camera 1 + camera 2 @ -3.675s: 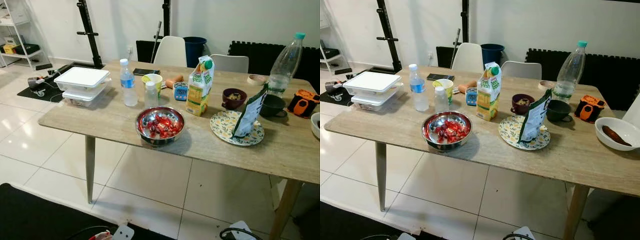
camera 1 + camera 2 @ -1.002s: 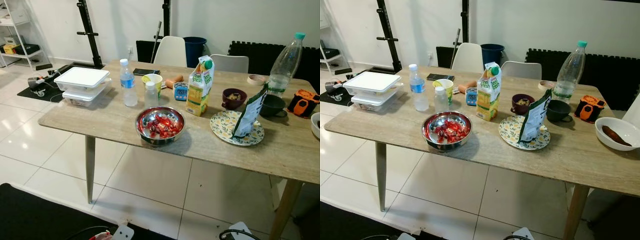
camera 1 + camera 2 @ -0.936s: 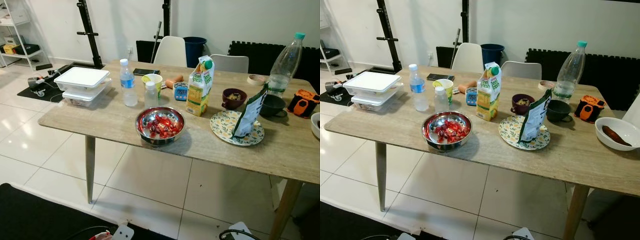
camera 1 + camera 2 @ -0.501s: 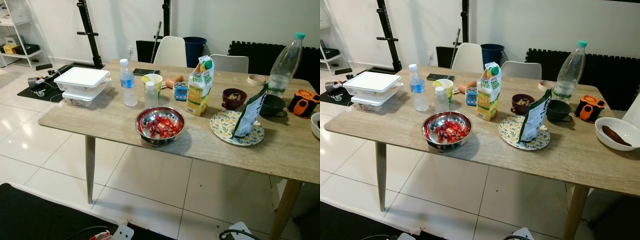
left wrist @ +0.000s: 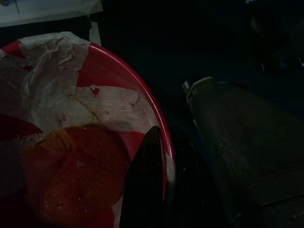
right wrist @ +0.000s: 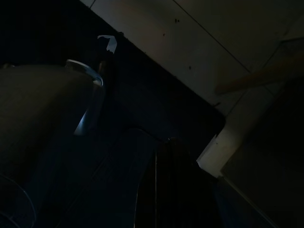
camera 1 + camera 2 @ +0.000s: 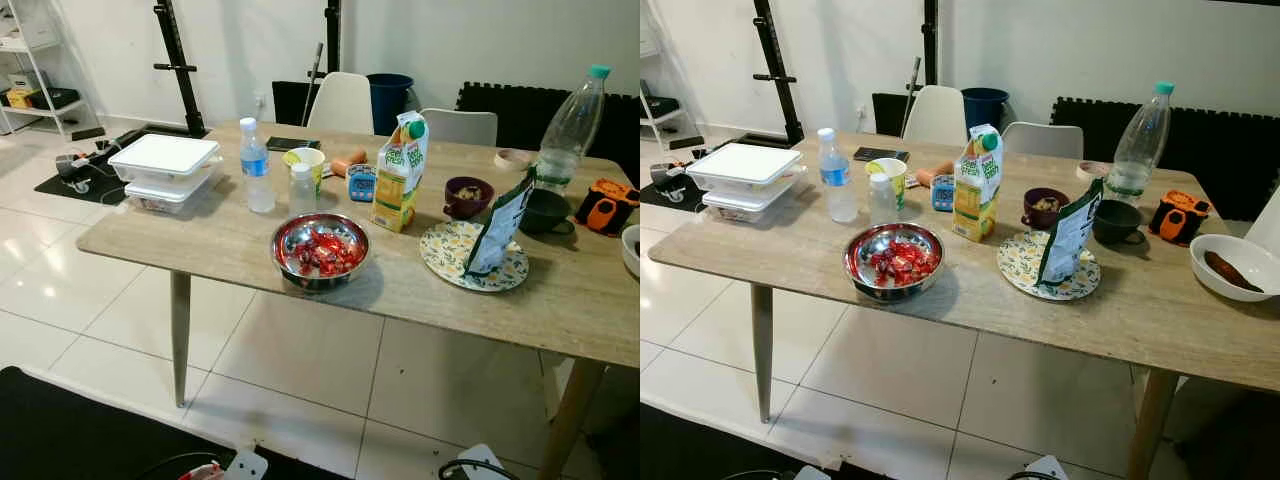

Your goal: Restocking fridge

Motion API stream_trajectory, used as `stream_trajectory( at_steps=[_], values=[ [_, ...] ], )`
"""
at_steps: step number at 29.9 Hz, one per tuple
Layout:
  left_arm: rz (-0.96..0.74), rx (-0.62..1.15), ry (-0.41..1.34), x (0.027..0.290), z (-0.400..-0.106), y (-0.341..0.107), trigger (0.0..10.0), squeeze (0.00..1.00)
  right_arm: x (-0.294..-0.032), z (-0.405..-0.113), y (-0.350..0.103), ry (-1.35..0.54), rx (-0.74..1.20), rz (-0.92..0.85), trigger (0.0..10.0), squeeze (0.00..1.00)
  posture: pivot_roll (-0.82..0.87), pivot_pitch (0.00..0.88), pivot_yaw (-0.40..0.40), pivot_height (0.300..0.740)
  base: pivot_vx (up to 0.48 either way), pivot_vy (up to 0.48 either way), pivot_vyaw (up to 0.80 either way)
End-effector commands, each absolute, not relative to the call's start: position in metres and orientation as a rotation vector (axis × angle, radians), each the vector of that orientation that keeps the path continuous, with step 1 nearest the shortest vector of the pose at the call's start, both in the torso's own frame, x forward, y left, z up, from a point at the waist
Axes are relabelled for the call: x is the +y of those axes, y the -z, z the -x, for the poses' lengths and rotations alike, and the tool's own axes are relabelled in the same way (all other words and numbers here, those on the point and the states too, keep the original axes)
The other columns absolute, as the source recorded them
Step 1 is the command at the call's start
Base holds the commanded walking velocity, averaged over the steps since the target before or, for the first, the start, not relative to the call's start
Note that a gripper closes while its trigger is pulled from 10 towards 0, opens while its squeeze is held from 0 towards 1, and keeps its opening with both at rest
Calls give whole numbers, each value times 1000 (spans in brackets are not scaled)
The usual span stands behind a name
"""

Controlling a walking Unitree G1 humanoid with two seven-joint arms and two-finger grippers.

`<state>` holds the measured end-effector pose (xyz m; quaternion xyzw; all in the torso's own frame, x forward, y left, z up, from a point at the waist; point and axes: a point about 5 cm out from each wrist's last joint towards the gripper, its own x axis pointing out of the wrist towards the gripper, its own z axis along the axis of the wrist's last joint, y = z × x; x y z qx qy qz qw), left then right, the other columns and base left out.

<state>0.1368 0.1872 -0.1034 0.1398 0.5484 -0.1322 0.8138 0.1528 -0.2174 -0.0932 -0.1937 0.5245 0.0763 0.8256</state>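
Room: white floor tiles, a pale wall and a black rack were seen behind a wooden tabletop point(image 7: 230, 240) with chairs at its far side.
Change: between the earlier pictures and this one nothing on the tabletop was moved; only a slight sway of the head camera was noted half a second before.
Meaning for the task: restocking was judged not yet begun, since no item had been lifted and no fridge was seen.
Juice carton: point(image 7: 400, 170) stood upright near the middle, just behind a patterned plate point(image 7: 445, 262).
Small water bottle: point(image 7: 256, 166) stood upright beside a smaller white-capped bottle point(image 7: 302, 190) and a yellow cup point(image 7: 308, 165).
Steel bowl: point(image 7: 320, 250) held red wrapped pieces near the front edge.
Stacked white boxes: point(image 7: 163, 170) sat at the robot's left end.
Large clear bottle: point(image 7: 570, 125) stood at the far right, near a dark cup point(image 7: 545, 212).
Snack bag: point(image 7: 497, 228) leaned upright on the patterned plate.
Left gripper: point(image 5: 156, 185) hung low in shade over a red bowl point(image 5: 118, 95) lined with paper; whether it was open or closed could not be told.
Right gripper: point(image 6: 164, 190) hung idle over dark floor; its state could not be told either.
Next step: a walk up to the tabletop was judged necessary before any reach.
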Motion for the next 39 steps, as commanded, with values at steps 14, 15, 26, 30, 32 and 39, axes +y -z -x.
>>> stream_trajectory(
  at_steps=[14,15,26,30,32,39],
  values=[
    [-287,1190,294,183,-131,106,10000,0,-221,-145,95,-153,1132,417,10000,0,-74,0,-4,740,0,0,0],
    [-288,1190,294,183,-131,106,10000,0,-221,-144,96,-153,1134,417,10000,0,-74,0,-4,740,0,0,0],
    [-294,1192,295,183,-130,106,10000,0,-220,-146,95,-157,1131,422,10000,0,-73,0,-7,740,0,0,0],
    [-297,1193,296,184,-130,106,10000,0,-219,-149,95,-160,1128,424,10000,0,-72,0,-8,740,0,0,0],
    [-297,1192,296,184,-130,106,10000,0,-219,-149,94,-160,1128,424,10000,0,-72,0,-8,740,0,0,0],
    [-299,1191,298,184,-131,106,10000,0,-218,-150,94,-162,1126,425,10000,0,-73,0,-7,740,0,0,0]
  ],
)
